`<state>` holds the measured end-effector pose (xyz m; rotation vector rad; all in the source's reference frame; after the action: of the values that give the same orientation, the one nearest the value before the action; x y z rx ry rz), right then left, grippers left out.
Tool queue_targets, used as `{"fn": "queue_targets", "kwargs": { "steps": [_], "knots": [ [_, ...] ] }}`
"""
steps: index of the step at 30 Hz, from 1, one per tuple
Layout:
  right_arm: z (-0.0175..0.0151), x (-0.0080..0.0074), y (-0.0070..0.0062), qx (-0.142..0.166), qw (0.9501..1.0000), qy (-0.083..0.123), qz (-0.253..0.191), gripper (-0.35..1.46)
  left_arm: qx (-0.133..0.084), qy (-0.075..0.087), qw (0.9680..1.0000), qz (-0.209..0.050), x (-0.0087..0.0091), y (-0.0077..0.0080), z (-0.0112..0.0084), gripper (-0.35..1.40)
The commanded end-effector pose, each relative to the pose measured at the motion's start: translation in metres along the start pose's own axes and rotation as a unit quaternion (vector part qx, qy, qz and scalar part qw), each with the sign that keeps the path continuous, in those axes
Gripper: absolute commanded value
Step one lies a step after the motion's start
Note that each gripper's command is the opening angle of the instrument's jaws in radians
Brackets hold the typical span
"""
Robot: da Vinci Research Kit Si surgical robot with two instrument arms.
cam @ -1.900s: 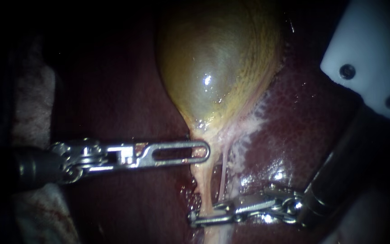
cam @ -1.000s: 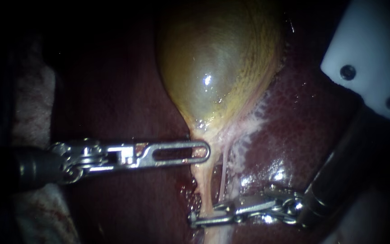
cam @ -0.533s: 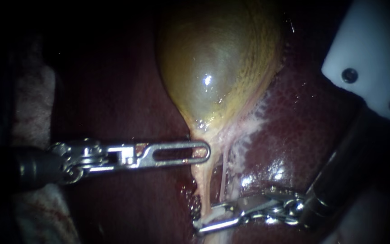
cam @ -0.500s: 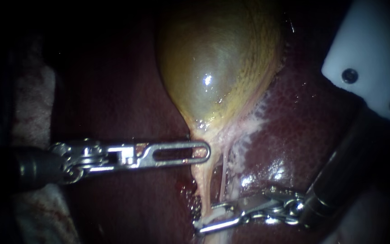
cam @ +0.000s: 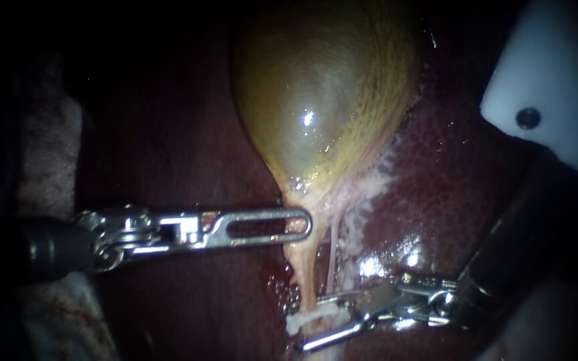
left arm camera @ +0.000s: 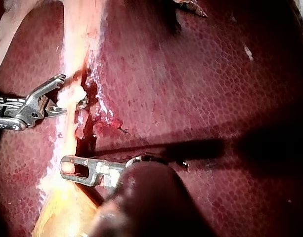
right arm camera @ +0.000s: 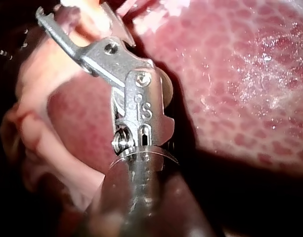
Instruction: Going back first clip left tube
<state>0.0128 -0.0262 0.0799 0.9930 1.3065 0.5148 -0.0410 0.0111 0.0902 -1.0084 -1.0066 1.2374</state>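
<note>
Spread wide, the end effector of the right instrument (cam: 316, 326) holds nothing: a clear gap shows between its two thin metal jaws. Its dark shaft comes in from the right, low across the liver (cam: 449, 174). One jaw lies above and the other below a small white clip (cam: 308, 321). The clip sits across the left tube (cam: 304, 281), low on the tube and well below the gallbladder (cam: 322, 93). The clip lies in the gap between the open jaws, and it cannot be told whether either jaw touches it.

The right wrist view shows the same spread, with one jaw reaching out past pale tissue and the other set apart from it. In the left wrist view the clip shows as a white lump on the pale tube, right at the mouth of the open end effector.

The left instrument (cam: 302, 224) lies level across the liver. The tip of its slotted end effector lies across the front of the left tube, just under the narrowing neck of the gallbladder and well above the clip. Pale tissue shows through the end of the slot in the left wrist view. Whether this end effector grips the tube or only rests on it cannot be told.

A thinner tube (cam: 331, 257) runs just beside the left tube on its right, down from the whitish tissue at the edge of the gallbladder. A little blood lies on the liver just left of the left tube. A white block with screws (cam: 556, 87) sits above the right instrument's shaft.
</note>
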Motion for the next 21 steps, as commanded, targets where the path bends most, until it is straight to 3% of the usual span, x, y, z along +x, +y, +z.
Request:
{"fn": "queue_targets", "kwargs": {
  "steps": [1, 8, 16, 21],
  "knots": [
    [-0.0001, 0.0002, 0.0000, -0.002, 1.0000, 0.001, -0.005, 0.50, 0.000, 0.000, 1.0000, 0.000, 0.0000, 0.0000, 0.0000, -0.35],
    [-0.0007, 0.0011, 0.0003, -0.012, 0.9990, 0.002, -0.043, 0.52, 0.000, 0.000, 1.0000, 0.000, 0.0000, 0.0000, 0.0000, -0.35],
    [-0.0024, 0.0023, 0.0005, -0.027, 0.9970, -0.011, -0.072, 0.53, 0.000, 0.000, 1.0000, 0.000, 0.0000, 0.0000, 0.0000, -0.35],
    [-0.0036, 0.0029, 0.0004, -0.030, 0.9969, -0.014, -0.072, 0.53, 0.000, 0.000, 1.0000, 0.000, 0.0000, 0.0000, 0.0000, -0.35]
  ]
}}
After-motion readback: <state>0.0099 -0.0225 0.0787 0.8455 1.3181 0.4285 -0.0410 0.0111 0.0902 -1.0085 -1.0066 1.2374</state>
